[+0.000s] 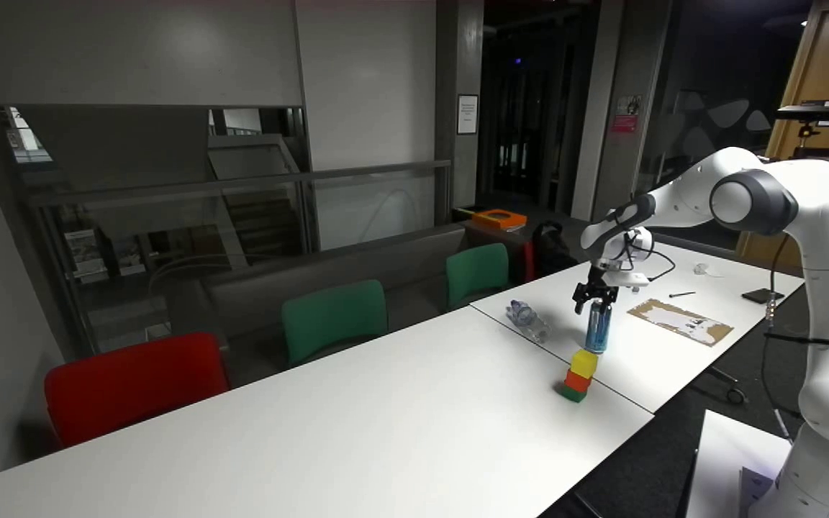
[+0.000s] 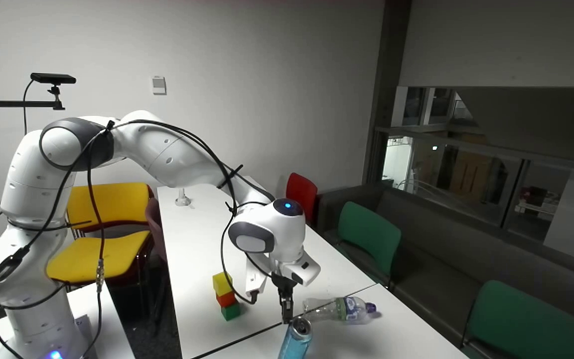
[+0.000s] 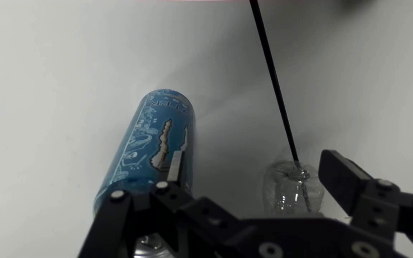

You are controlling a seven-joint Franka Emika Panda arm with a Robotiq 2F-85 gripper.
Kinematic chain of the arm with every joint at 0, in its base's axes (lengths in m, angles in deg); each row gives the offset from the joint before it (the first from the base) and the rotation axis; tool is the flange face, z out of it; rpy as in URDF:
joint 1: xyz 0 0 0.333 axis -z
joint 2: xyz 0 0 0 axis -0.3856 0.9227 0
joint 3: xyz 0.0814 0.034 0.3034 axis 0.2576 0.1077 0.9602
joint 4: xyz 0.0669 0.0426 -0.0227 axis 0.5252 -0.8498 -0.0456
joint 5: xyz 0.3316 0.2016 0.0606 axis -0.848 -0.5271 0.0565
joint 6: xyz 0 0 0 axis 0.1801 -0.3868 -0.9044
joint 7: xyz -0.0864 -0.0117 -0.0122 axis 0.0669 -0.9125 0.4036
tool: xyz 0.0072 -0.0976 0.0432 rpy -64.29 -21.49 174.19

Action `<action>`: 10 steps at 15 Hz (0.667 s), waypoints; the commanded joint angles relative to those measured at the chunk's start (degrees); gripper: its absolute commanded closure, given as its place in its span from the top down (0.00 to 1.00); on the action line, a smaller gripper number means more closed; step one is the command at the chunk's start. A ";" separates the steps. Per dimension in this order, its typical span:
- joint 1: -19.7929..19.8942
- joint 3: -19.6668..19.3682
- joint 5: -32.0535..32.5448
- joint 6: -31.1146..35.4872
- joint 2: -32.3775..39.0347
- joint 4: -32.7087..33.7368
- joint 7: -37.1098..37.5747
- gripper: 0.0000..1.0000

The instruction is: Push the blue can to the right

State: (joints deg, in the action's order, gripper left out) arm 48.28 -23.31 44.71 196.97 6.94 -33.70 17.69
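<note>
The blue can (image 1: 599, 329) stands upright on the white table in an exterior view. It also shows at the bottom edge of an exterior view (image 2: 295, 343), its lower part cut off, and on the left of the wrist view (image 3: 156, 132). My gripper (image 1: 591, 299) is low over the table beside the top of the can; it also shows in an exterior view (image 2: 287, 316). In the wrist view my gripper (image 3: 255, 170) is open with nothing held between its fingers. One finger overlaps the can's side there; I cannot tell whether it touches. The can's top is partly hidden by the gripper.
A clear plastic bottle (image 1: 527, 321) lies near the table seam; it also shows in an exterior view (image 2: 339, 309) and between the fingers' lines in the wrist view (image 3: 292, 190). A block stack (image 1: 578, 378) stands near the can. A cardboard piece (image 1: 681, 321) lies beyond.
</note>
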 commanded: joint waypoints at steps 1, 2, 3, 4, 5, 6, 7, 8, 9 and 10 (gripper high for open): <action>0.37 0.33 -0.42 1.37 0.14 1.15 1.93 1.00; 0.35 0.34 -0.34 1.28 0.17 1.29 2.15 1.00; 0.36 0.35 -0.29 1.10 0.14 1.40 2.29 1.00; 0.35 0.36 -0.25 0.88 0.07 1.48 2.39 1.00; 0.40 0.41 -0.26 0.50 -0.02 1.54 2.32 1.00; 0.81 0.84 -0.86 -0.90 -0.31 1.63 1.26 1.00; 1.20 1.36 -1.71 -1.31 -0.69 1.46 0.10 1.00; 1.62 1.94 -2.77 -1.84 -1.14 1.26 -1.10 1.00; 1.97 2.62 -3.92 -2.23 -1.72 0.94 -2.78 1.00; 2.14 3.14 -5.01 -2.55 -2.15 0.71 -4.33 1.00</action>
State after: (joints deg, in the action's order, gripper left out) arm 48.37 -22.46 43.01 196.93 6.86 -33.00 17.93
